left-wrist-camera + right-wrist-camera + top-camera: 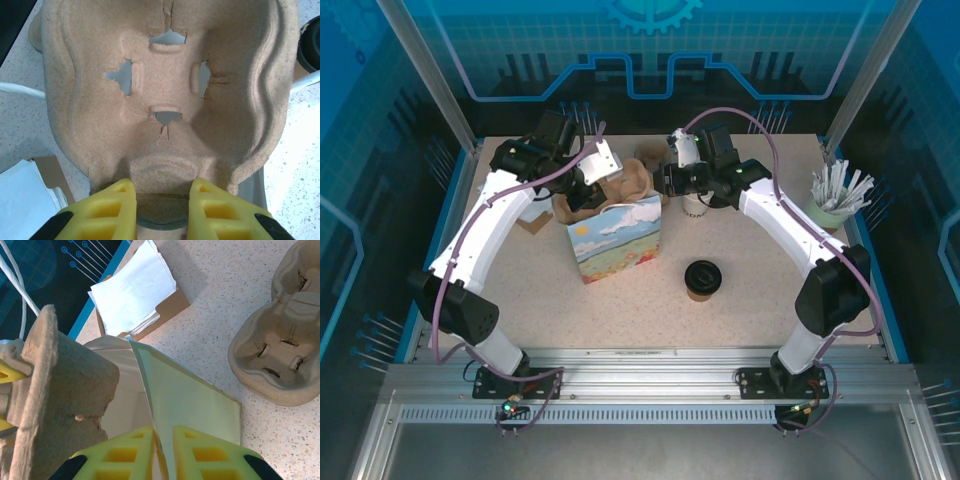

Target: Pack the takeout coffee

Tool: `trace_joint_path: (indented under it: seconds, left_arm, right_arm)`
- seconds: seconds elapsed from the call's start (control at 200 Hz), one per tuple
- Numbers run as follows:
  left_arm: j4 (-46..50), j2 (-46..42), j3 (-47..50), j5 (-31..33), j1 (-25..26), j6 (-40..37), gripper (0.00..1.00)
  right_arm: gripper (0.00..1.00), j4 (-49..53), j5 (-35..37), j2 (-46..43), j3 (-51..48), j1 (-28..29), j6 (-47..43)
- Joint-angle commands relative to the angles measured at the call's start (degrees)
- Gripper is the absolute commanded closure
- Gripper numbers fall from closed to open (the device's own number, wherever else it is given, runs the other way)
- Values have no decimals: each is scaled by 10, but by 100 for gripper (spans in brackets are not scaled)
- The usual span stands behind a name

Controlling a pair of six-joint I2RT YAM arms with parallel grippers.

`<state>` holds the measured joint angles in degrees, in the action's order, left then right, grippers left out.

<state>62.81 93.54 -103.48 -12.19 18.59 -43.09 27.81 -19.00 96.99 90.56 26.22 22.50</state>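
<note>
While the bag [615, 238] is pinched open by the right hand [162, 436], the carrier [165, 75] clamped in the left hand [162, 189] should be bagged before the takeout coffee [703, 277].

- The bag [613, 238] stands mid-table.
- A carrier [632, 182] hangs over the bag's mouth.
- The takeout coffee [702, 279] sits at the bag's four o'clock, apart.
- Napkins [532, 222] lie at its ten o'clock.
- A stirrer pot [838, 200] stands at two o'clock, well apart.

Speckled beige table [750, 320] with blue edging. Aluminium rail [640, 385] along the near edge. Blue circuit-print panels [650, 40] enclose the cell. Lighting is even.
</note>
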Motion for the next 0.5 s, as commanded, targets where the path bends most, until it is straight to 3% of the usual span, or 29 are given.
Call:
trace_joint_path:
  seconds: [0.0,0.495]
  left_arm:
    - [22,10,-7,28,-4,20,80]
    - [-8,-8,1,43,-6,65,80]
  right_arm:
    - [82,-3,9,-25,6,2,0]
    - [82,-1,9,-26,3,6,-1]
